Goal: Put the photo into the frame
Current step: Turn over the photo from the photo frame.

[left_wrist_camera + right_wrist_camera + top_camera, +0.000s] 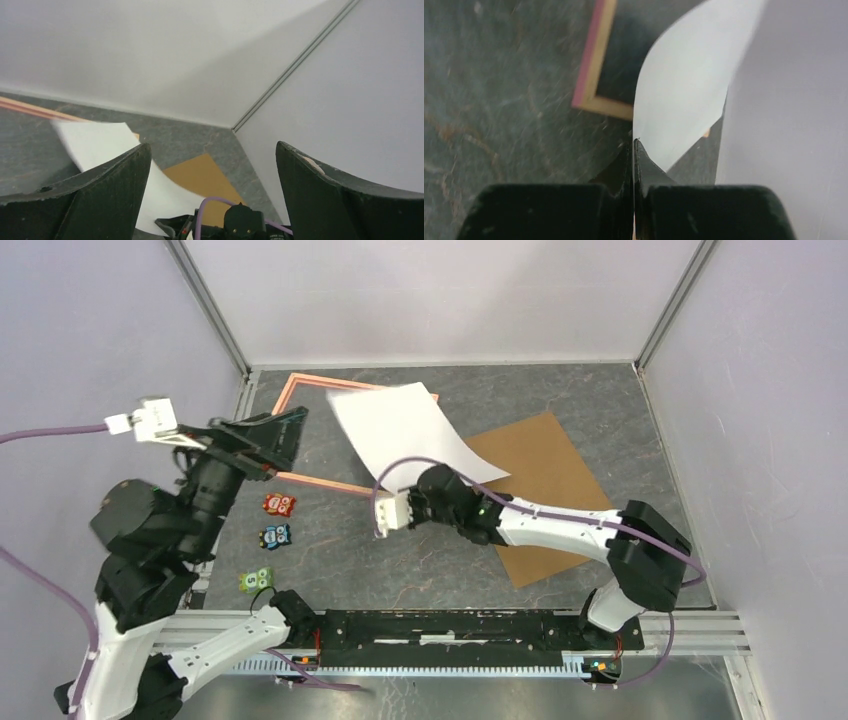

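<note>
Right claw (634,144) tight on the photo (400,425) above the frame (594,50); left claw (212,146) wide open.

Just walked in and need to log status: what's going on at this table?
The right gripper is shut on an edge of the photo, holding it white side up, lifted above the right end of the frame. The frame lies flat on the table, photo not yet in it. The left gripper is open and empty, raised by the frame's left end. A brown backing board lies nearby.
</note>
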